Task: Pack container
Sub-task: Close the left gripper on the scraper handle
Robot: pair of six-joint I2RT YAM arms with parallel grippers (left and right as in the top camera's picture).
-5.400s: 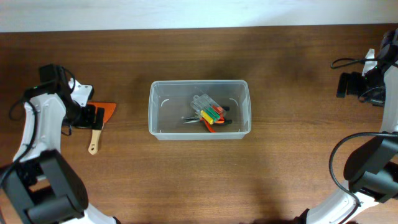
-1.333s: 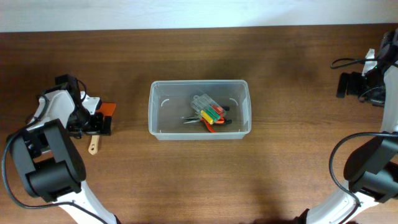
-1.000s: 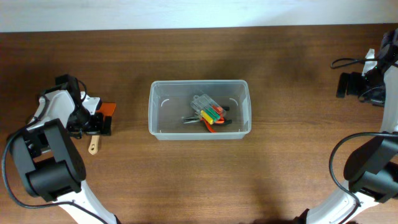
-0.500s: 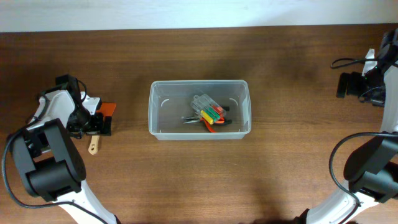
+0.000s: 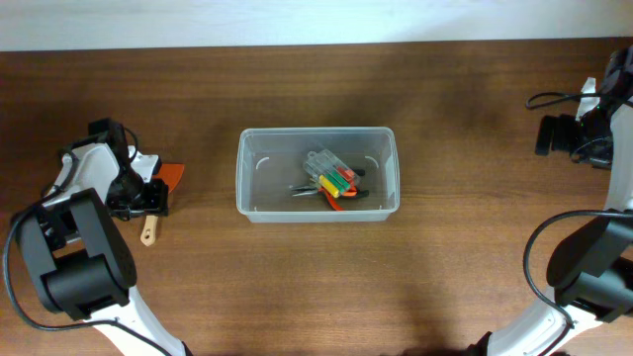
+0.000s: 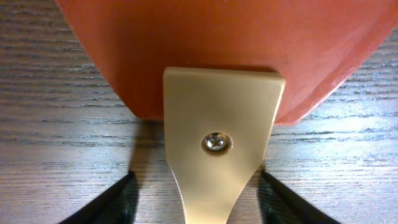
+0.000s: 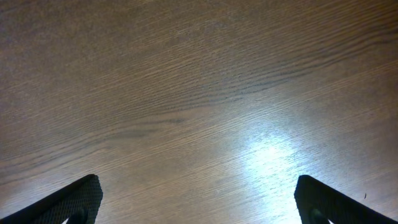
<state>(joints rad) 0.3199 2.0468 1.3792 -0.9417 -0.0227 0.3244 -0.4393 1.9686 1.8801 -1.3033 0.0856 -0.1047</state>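
Straddling scraper handle (image 6: 214,180), left jaws open

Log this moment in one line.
left pincer: open, straddling scraper handle | right pincer: open, over table | container: tools inside

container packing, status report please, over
Left hand open, astride the scraper handle. Right hand open over the table, idle. Container upright, tools inside. Nothing between scraper and container.

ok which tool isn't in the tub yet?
The orange-bladed scraper with the pale handle, lying on the table, straddled by the open left gripper; the other tools are inside the container.
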